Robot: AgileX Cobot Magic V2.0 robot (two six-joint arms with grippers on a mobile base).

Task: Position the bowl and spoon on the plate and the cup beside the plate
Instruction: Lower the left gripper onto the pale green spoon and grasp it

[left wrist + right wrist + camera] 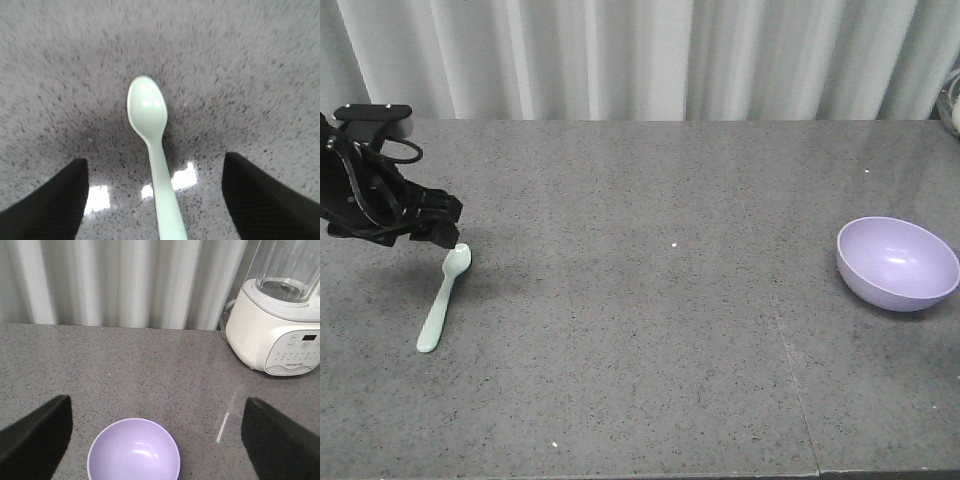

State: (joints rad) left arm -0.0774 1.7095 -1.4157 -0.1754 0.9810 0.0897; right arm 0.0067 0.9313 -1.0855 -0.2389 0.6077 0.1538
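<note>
The mint-green spoon (442, 300) lies flat on the grey table at the left, head toward the back. My left gripper (440, 228) hangs just over the spoon's head. In the left wrist view the spoon (147, 107) runs up the middle, and the left gripper (154, 160) is open with one finger on each side of the handle, clear of it. The lavender bowl (897, 262) stands upright and empty at the right. My right gripper (156, 402) is open, high up and short of the bowl (133, 452). The plate and the cup are out of view.
A white blender (280, 330) stands on the table at the back right, beyond the bowl. A pale pleated curtain (640, 55) closes the table's far edge. A seam (775, 300) runs front to back through the tabletop.
</note>
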